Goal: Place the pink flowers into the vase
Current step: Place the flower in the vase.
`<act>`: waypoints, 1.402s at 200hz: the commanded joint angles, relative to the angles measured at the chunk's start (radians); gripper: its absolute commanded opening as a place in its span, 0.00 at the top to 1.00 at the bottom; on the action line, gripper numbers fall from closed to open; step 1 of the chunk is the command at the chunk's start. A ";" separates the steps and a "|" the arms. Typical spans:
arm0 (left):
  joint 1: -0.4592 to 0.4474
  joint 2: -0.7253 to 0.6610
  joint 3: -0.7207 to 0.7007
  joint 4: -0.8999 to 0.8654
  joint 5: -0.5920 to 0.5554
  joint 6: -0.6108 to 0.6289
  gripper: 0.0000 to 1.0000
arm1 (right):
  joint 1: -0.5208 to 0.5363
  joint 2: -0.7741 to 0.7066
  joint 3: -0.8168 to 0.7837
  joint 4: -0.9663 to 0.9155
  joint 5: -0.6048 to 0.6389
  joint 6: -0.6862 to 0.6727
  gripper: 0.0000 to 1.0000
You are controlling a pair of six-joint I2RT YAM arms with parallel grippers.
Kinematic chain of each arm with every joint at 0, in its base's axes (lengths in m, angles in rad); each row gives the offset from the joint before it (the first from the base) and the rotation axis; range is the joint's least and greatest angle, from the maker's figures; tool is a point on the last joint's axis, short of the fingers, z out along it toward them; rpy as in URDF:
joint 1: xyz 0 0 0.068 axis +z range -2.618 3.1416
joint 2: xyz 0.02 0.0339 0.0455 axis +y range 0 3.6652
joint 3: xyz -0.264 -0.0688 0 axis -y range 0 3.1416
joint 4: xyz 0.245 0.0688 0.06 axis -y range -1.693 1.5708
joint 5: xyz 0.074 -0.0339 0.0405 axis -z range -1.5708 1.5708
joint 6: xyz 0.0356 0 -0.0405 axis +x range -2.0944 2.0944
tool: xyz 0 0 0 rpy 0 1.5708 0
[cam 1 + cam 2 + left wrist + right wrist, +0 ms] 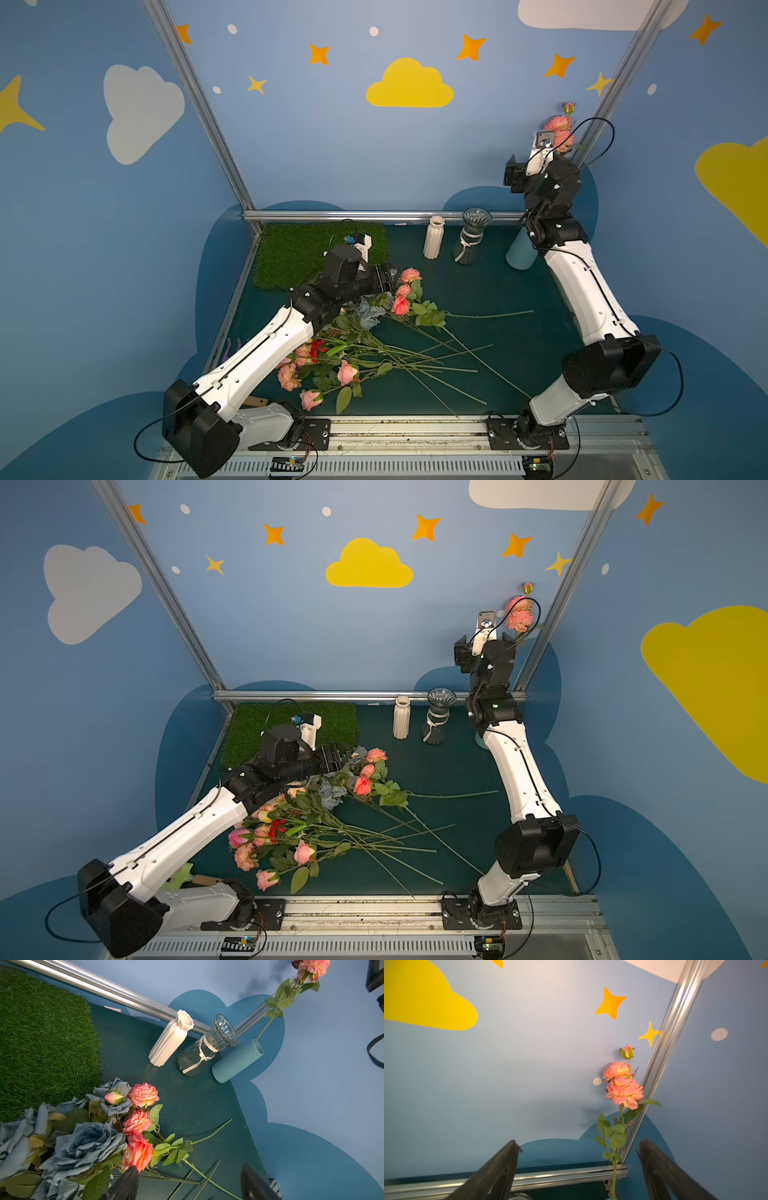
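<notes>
Flowers lie heaped on the near-left part of the dark green table in both top views. The pink flowers have their long stems fanned toward the right arm's base. A bunch of grey-blue roses lies among them, and a small red carnation sits close to the left forearm. The left gripper hovers low over the far end of the heap, beside three pink blooms and at the edge of the grass mat. Along the back rail stand a white ribbed vase, a glass vase and a blue vase, the last partly hidden by the right arm. One pink spray rises above the blue vase in the back corner. The right gripper is raised high just beside its blooms, pointing at the wall.

From the left wrist, the left gripper has its jaws apart and grasps nothing; loose stems lie on the table beyond them. Pink flowers and grey-blue roses lie just beside one of its fingers. The pink spray has its stem down in the mouth of the blue vase, which stands just beside the glass vase.

From the right wrist, the right gripper has its jaws spread wide. The pink spray, two full blooms and a bud, stands between them, nearer one finger and touching neither
</notes>
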State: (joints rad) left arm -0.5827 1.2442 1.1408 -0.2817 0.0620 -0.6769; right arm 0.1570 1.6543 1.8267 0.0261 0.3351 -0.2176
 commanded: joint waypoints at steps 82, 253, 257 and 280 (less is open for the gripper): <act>0.002 0.052 0.107 -0.086 -0.035 0.040 0.22 | -0.195 0.250 0.437 -0.366 -0.404 0.098 0.90; 0.003 0.077 0.140 -0.107 -0.035 0.053 0.23 | -0.243 0.405 0.728 -0.457 -0.671 0.156 0.09; 0.003 0.077 0.141 -0.109 -0.037 0.055 0.22 | -0.246 0.414 0.744 -0.461 -0.679 0.166 0.09; 0.004 0.084 0.143 -0.108 -0.041 0.056 0.22 | -0.239 0.441 0.787 -0.472 -0.650 0.166 0.09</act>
State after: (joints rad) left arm -0.5827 1.3334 1.2659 -0.3698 0.0288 -0.6411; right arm -0.0795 2.0682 2.5618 -0.4252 -0.3107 -0.0711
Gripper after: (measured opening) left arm 0.775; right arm 0.913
